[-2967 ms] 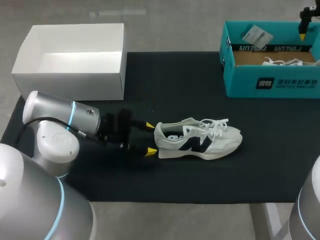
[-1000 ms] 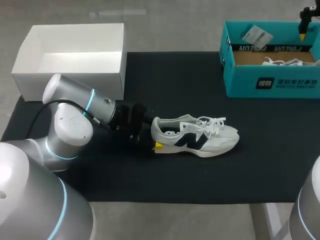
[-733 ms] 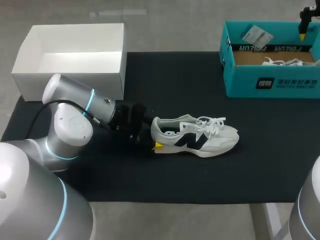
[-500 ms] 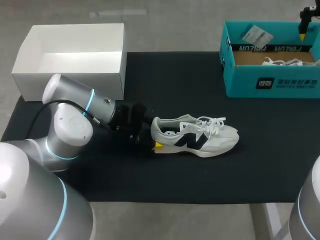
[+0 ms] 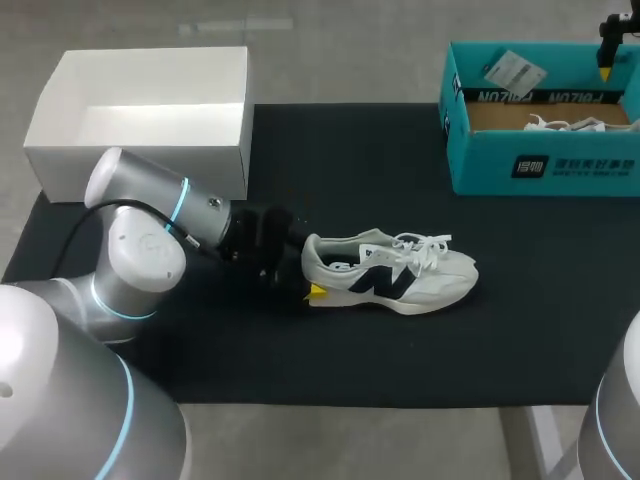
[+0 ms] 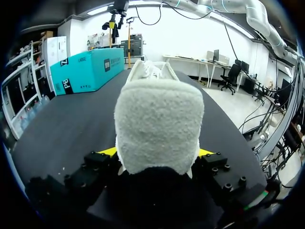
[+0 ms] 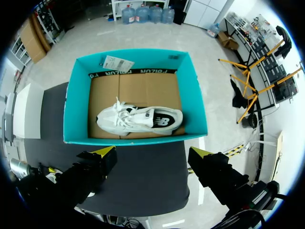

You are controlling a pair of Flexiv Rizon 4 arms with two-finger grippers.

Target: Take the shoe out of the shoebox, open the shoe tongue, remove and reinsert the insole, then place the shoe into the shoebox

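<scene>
Having stood spread on either side of the heel three seconds ago, the left claw (image 6: 156, 152) now clamps the white sneaker (image 5: 400, 283) by that heel. The shoe sits slightly further left on the black mat (image 5: 350, 170), its toe pointing right. Nothing has shifted over the last second.

From the head view only the claw's near yellow fingertip (image 5: 317, 291) shows; the far one is hidden behind the heel. In the left wrist view the padded heel fills the space between both tips and hides most of the shoe beyond it.

The right claw (image 7: 151, 152) hangs spread wide above the teal shoebox (image 5: 540, 170) at the far right, and the head view cuts it off at the edge. A second sneaker (image 7: 140, 119) lies inside the box with a paper tag (image 7: 118, 62). The box carries white print on its near wall and an inner flap. A white box (image 5: 140, 150) stands open at the far left.
</scene>
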